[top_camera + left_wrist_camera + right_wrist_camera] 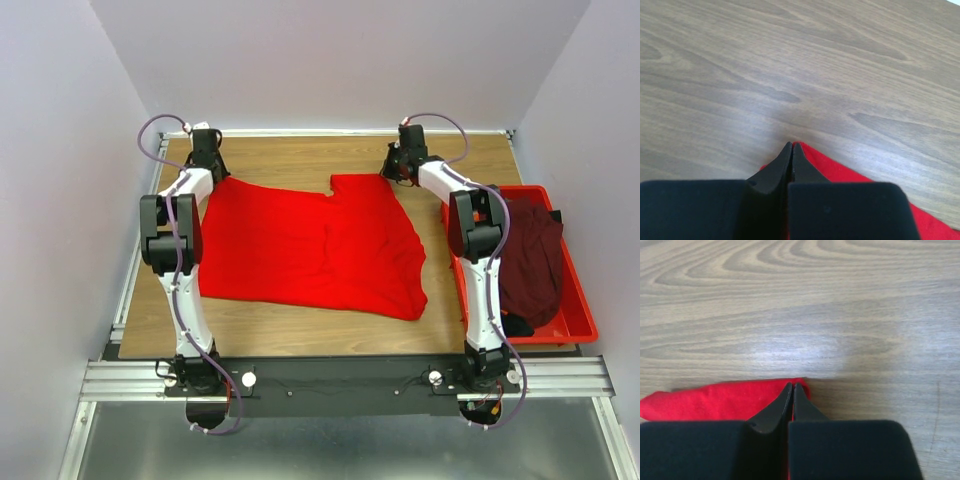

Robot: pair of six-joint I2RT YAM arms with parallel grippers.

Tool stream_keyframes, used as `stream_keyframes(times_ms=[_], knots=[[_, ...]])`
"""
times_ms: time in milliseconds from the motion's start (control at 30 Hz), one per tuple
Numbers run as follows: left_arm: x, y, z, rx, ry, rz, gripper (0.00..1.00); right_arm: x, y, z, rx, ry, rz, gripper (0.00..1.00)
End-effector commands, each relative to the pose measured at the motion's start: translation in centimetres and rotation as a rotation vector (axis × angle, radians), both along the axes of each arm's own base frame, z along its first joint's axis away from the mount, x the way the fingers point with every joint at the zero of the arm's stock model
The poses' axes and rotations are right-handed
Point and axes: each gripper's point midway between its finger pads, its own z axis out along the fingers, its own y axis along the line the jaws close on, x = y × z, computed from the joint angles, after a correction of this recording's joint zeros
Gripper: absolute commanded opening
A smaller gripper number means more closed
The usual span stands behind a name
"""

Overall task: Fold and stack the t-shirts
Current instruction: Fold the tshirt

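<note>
1. As both arms reach to the far side of the table (pixel 300 160), the left claw (pixel 207 152) and right claw (pixel 398 165) sit at the far corners of the red shirt (pixel 310 245), probably to pull it flat for folding. It lies mid-table, wrinkled, its near edge uneven. A maroon shirt (pixel 530 260) lies in the bin (pixel 575 325) at the right.
2. Left wrist: the left claw (pixel 791 147) is closed, pinching a pointed corner of the red shirt (pixel 840 172).
3. Right wrist: the right claw (pixel 792 387) is closed on a rolled, doubled edge of the red shirt (pixel 715 402).

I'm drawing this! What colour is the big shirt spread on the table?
Bright red. The soft cloth t-shirt shows best in the top view.
</note>
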Motion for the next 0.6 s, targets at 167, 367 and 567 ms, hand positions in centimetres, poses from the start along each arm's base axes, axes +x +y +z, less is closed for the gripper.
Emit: stream_keyframes(times_ms=[167,367,567], knots=[[2.6,-0.6,0.9,-0.023,-0.036,-0.044,0.02,2.1,-1.1,0.3,0.030,-0.021,-0.027,0.00],[4.2,-0.9,1.4,-0.044,-0.055,-0.051,0.05,4.2,-2.2,2.0,0.057,-0.071,-0.047,0.01],[6.0,-0.8,2.0,-0.051,-0.067,-0.047,0.04,5.8,-2.2,4.2,0.085,-0.126,-0.035,0.00]])
